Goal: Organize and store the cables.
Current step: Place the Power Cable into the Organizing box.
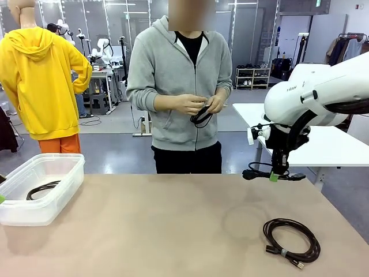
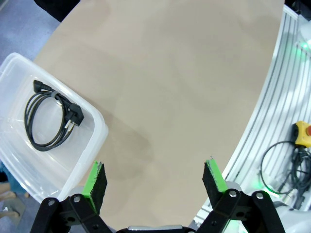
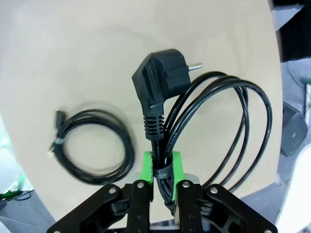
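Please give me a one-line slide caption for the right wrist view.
Right gripper shut on a coiled power cable above the table, a thinner coil lying on it.

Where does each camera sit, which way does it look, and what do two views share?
Front view: between the arms, facing the person across the table; the right arm shows, its right gripper shut on a power cable.
Left wrist view: on the left wrist, looking down past the open left gripper at a clear bin holding a stored cable.
Right wrist view: on the right wrist, looking down past the clamped power cable at a loose coil on the table.
Shared: front and right wrist views both show that coil.
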### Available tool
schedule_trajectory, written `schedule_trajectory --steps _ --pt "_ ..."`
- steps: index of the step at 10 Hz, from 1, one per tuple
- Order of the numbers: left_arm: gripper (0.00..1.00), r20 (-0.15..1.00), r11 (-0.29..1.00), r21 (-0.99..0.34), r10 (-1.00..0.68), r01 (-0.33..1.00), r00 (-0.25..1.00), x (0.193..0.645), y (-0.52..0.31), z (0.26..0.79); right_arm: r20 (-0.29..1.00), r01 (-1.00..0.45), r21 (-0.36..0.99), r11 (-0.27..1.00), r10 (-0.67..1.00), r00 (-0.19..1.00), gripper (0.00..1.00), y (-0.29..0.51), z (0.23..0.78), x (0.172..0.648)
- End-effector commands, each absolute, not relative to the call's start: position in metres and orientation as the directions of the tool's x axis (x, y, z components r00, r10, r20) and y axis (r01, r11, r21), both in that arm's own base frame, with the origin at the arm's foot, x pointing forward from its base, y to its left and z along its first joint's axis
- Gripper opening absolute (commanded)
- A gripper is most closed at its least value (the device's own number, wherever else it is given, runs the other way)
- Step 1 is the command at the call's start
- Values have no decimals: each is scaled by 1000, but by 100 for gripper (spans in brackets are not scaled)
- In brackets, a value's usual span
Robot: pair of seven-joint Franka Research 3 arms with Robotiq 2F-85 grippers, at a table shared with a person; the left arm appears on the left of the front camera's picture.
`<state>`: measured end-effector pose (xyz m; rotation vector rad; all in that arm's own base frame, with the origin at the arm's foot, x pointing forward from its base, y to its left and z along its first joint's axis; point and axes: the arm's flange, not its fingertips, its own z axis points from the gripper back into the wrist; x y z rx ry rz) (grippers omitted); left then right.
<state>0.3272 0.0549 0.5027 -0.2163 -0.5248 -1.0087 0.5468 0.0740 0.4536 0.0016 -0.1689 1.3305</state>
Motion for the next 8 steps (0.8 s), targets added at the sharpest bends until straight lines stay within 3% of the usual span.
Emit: schedule_trajectory --steps 1,4,6,7,8 --pt "100 525 532 69 -739 844 423 330 54 503 87 -971 -174 165 985 152 19 126 475 559" --pt "100 525 532 69 -739 844 423 330 54 503 -11 -968 -247 32 999 36 19 245 502 559" --pt "100 525 532 69 -739 844 423 330 54 503 -56 -968 -242 -64 997 -52 19 318 485 562" --pt "100 525 532 69 -739 844 423 330 54 503 -19 -969 -231 -90 996 -88 19 348 467 563" --pt "100 525 532 69 -739 844 423 330 54 503 -20 -980 -188 -69 998 -67 19 367 448 564"
